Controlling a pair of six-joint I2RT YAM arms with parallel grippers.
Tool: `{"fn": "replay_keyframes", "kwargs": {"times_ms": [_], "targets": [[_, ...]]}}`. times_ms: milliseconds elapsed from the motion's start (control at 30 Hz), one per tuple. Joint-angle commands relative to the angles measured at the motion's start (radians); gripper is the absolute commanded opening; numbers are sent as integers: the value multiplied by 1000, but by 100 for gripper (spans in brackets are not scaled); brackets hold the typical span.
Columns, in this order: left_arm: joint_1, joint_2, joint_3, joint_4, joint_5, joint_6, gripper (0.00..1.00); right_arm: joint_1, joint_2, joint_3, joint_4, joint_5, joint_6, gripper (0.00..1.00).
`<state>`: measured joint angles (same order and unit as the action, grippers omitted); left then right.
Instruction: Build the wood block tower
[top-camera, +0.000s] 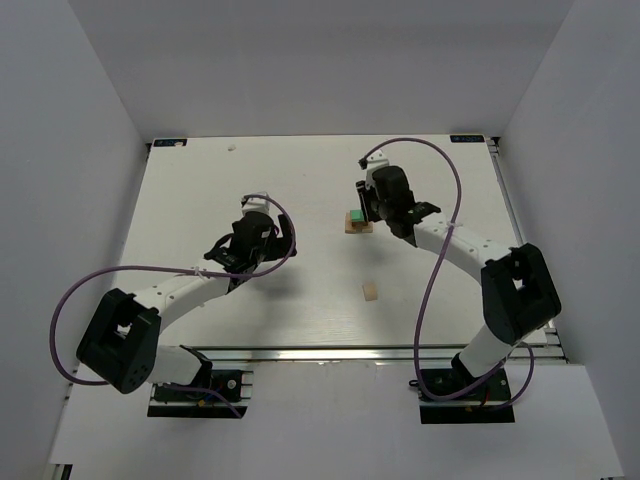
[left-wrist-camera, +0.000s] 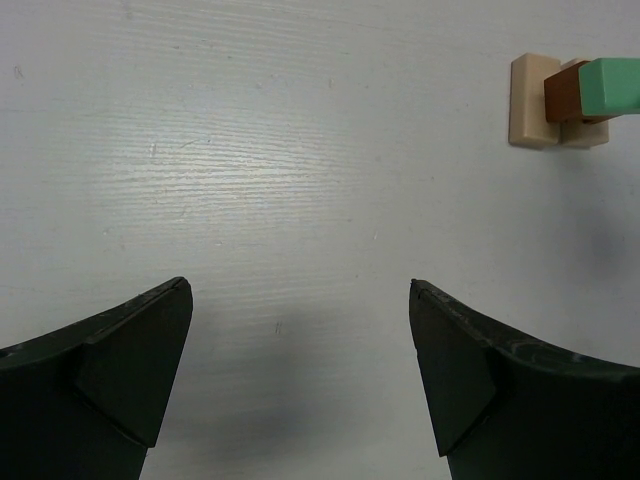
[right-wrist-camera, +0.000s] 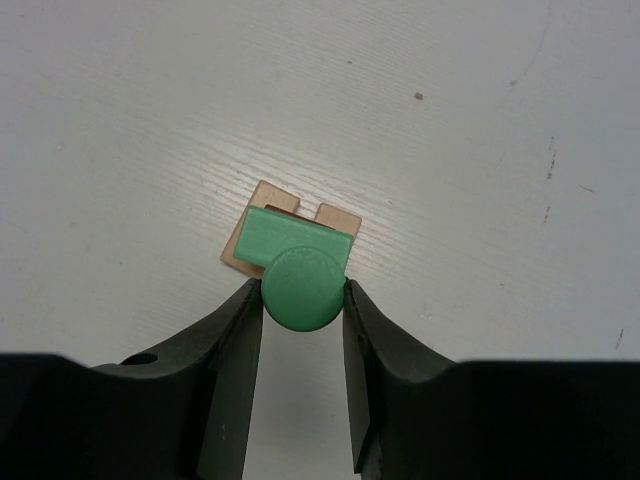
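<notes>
Right gripper (right-wrist-camera: 303, 296) was clamped on a green round piece (right-wrist-camera: 301, 278), jaws tight against both its sides. It sat directly over the wood block tower (right-wrist-camera: 288, 232): tan base, brown block, mint green block on top. Couldn't tell whether the piece touched the stack. The tower stood mid-table (top-camera: 250, 170), right of centre, just beside the right wrist. Left gripper (left-wrist-camera: 300, 288) was wide open, holding nothing, over bare table, well apart from the tower. A loose tan block (top-camera: 369, 291) lay nearer the bases.
</notes>
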<state>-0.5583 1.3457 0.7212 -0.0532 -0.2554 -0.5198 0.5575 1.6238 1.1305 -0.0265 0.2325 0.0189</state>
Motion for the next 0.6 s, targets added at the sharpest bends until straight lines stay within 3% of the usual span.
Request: {"fn": "replay_keyframes", "kwargs": {"times_ms": [0, 567], "targets": [[5, -22, 12, 12, 8, 9, 98, 5, 7, 43, 79, -24, -45, 0], [5, -33, -8, 39, 39, 20, 98, 27, 65, 68, 83, 13, -65, 0]]}}
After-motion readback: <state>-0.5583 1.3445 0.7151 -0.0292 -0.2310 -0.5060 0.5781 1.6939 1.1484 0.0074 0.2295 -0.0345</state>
